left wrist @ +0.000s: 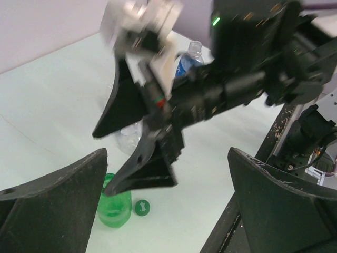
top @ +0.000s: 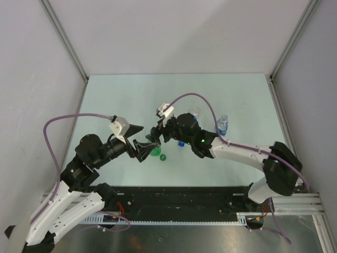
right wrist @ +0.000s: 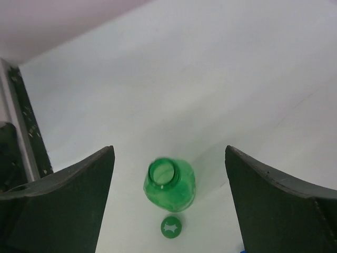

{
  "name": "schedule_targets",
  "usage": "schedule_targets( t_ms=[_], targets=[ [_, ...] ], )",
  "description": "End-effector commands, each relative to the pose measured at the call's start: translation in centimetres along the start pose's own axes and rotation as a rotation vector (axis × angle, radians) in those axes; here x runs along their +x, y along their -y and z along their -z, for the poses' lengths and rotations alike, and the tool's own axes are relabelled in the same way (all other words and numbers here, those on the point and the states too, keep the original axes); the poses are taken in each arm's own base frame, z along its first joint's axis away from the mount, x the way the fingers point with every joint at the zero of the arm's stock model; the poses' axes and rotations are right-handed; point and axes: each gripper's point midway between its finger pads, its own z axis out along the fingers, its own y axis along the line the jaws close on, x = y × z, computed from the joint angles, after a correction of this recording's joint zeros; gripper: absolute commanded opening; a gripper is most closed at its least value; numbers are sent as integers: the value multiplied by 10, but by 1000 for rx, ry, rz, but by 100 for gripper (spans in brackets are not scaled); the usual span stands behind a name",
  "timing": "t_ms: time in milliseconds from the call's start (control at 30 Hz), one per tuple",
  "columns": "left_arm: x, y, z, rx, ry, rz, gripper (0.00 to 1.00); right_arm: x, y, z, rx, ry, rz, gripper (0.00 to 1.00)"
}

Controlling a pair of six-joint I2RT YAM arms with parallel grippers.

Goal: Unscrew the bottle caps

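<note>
The right gripper and left gripper are gaping empty near the green bottle, seemingly since its green cap is lying unscrewed beside it

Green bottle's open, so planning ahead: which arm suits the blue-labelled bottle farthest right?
Right, probably: the blue-labelled bottle stands beside its forearm; the right gripper is open, the left gripper farther off.

Green bottle, upright and uncapped; green cap flat just beside it; blue-labelled bottle apart.
</note>
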Motion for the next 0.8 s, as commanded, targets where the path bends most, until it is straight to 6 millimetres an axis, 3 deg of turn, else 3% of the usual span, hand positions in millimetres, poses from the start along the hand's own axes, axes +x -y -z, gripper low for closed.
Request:
schedule_targets(
  t_ms=[0,167,367,533,767],
  targets=[
    [-16,1,3,-6,38,-11,99,-80,-3,40,20,198,-14,90],
    [-13,1,2,-6,32,7,99,-125,20,88,110,300,-50,95],
    [-9,0,0,-10,19,28,100,-153,55,142,199,374,-117,96],
    [-6,-3,-7,-20,-6,31,100,-157,79,167,268,389,-159,97],
    [1,-9,-26,-26,-69,42,99,-147,98,177,328,357,-187,97]
  ],
)
